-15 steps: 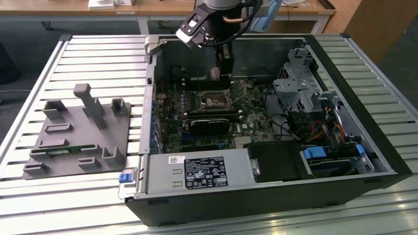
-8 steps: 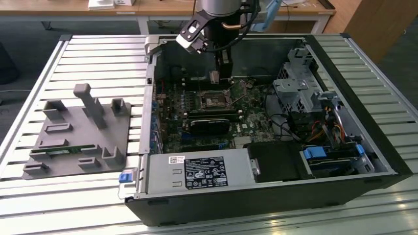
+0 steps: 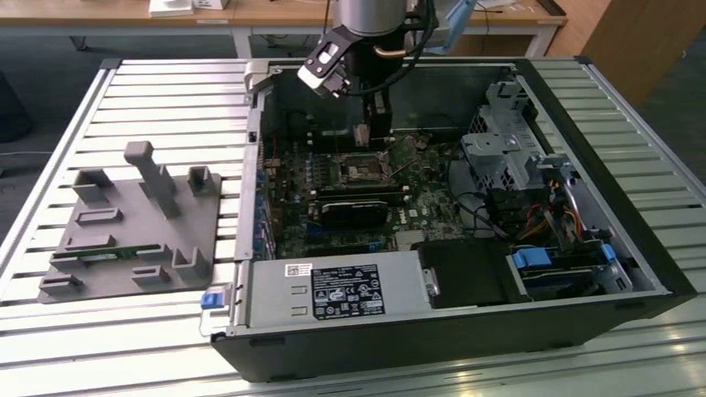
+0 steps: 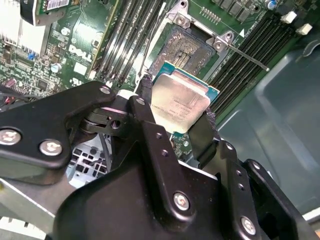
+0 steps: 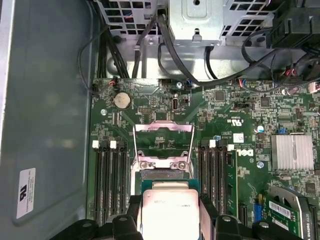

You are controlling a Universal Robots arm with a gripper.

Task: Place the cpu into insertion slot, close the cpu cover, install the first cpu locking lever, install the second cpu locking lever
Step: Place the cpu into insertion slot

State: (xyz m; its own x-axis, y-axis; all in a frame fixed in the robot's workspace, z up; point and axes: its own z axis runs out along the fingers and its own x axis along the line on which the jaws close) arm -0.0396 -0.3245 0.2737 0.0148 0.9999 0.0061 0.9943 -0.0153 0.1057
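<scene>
Inside the open computer case [image 3: 596, 124], my gripper [image 3: 376, 139] hangs over the motherboard, shut on the cpu. The cpu [image 4: 179, 102] is a pale silver square held by its edges between two black fingers [image 4: 144, 96], and it hovers close above the board. The insertion slot [image 4: 186, 46] lies just beyond it, uncovered, its dark contact field showing. The first wrist view also shows the cpu [image 5: 169, 209] in my gripper [image 5: 170, 216], at the slot's near edge. The cpu cover [image 5: 163, 134], a silver frame, stands flipped open on the slot's far side.
Long black memory slots [image 5: 111, 172] flank the socket on both sides. A thin metal lever [image 4: 250, 58] sticks out beside the socket. A black graphics card [image 3: 355, 211], drive cage [image 3: 502, 145] and cables crowd the case. A grey fixture tray [image 3: 132, 223] sits on the slatted table.
</scene>
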